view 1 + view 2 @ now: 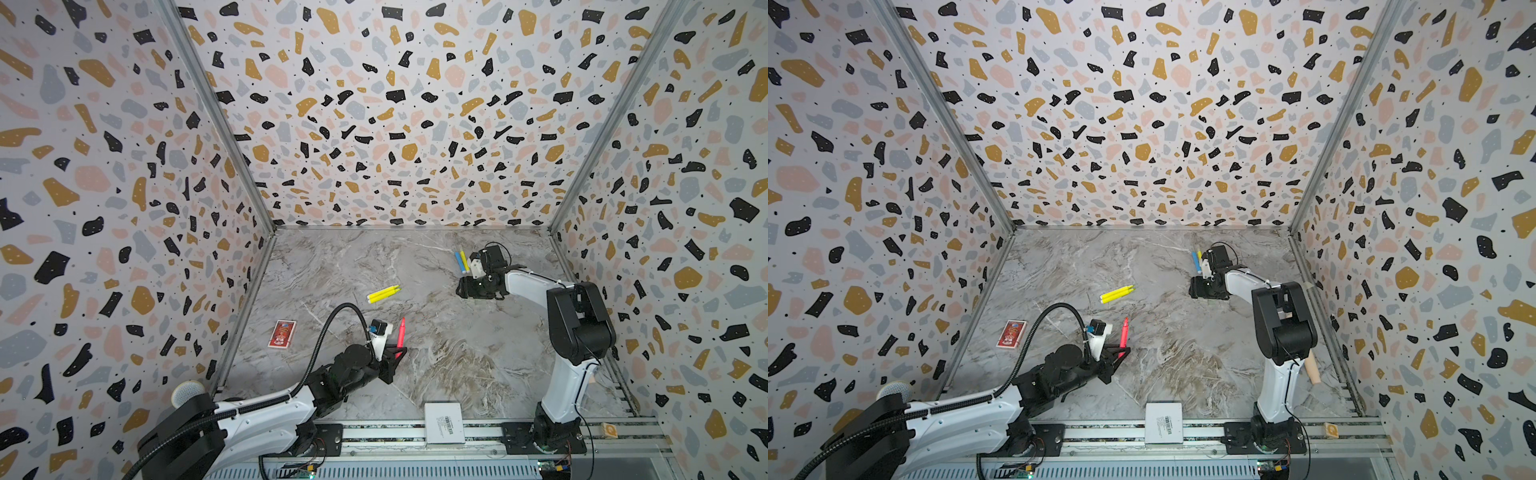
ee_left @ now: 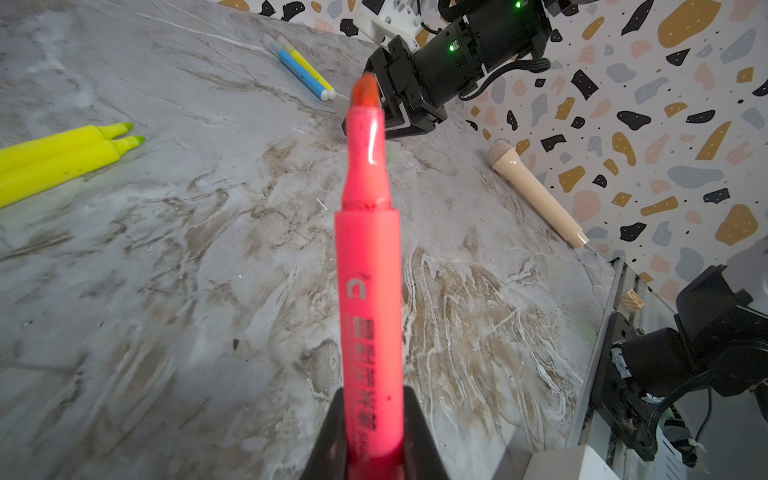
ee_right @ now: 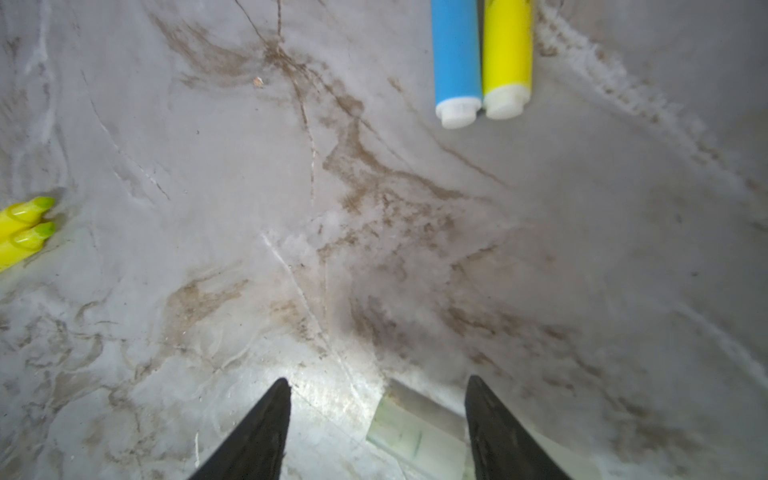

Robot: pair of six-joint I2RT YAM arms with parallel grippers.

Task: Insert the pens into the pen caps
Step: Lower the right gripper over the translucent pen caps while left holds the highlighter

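Trouble likeliest at the clear cap [image 3: 411, 432], lying flat on the tabletop [image 3: 208, 208] toward the far right, between the spread, empty jaws of the right gripper [image 3: 378, 380] but off-centre. Smooth and light by the look of it, so apt to skid or pivot away under a lopsided pinch. Left gripper [image 2: 370, 453] clenched low on the pink-red pen [image 2: 368, 266], near and left of centre, bare tip outward. Long overhang, hence liable to tilt on contact and miss the cap's mouth. Blue pen [image 3: 455, 58] close beyond, easily nudged.
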